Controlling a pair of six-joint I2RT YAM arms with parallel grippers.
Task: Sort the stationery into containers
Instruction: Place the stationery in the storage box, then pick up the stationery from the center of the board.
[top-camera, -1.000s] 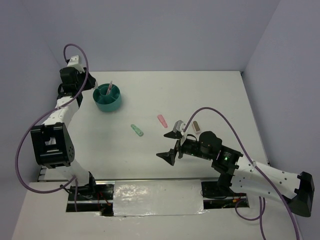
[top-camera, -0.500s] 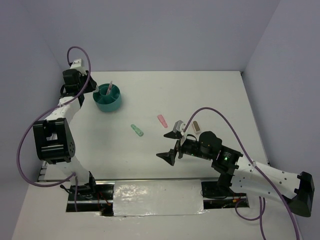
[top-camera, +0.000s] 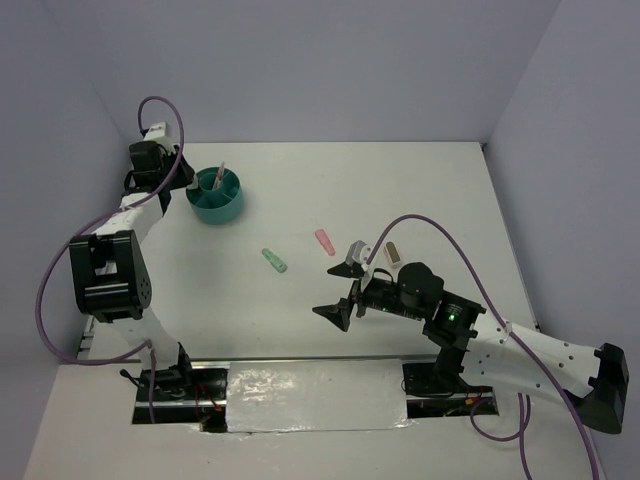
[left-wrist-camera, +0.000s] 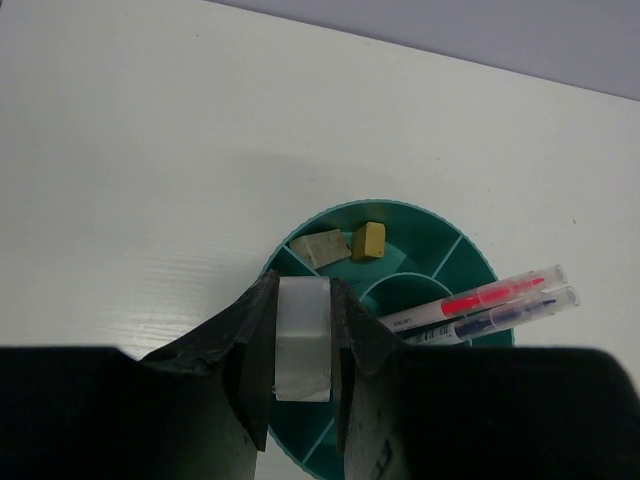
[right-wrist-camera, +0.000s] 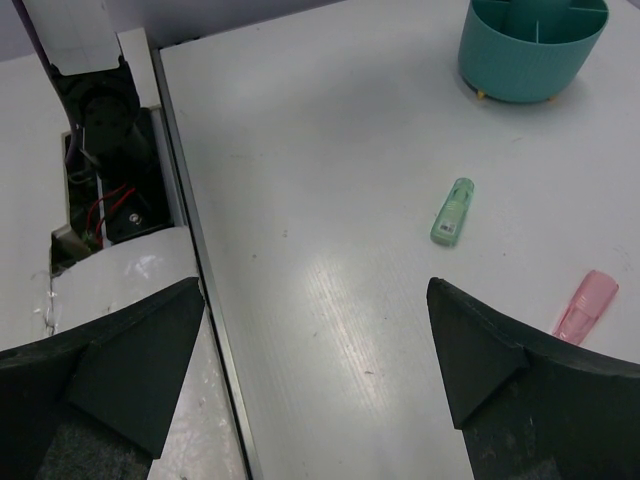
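Tape ring, clamped in the left claw, hangs over the organizer; it needs dropping in. Right claw gapes.

Left gripper clamps a white tape roll between its fingers, directly above the teal organizer. One far compartment holds a beige block and a yellow block, just beside each other. Two pens lean from the centre cup across the right rim.
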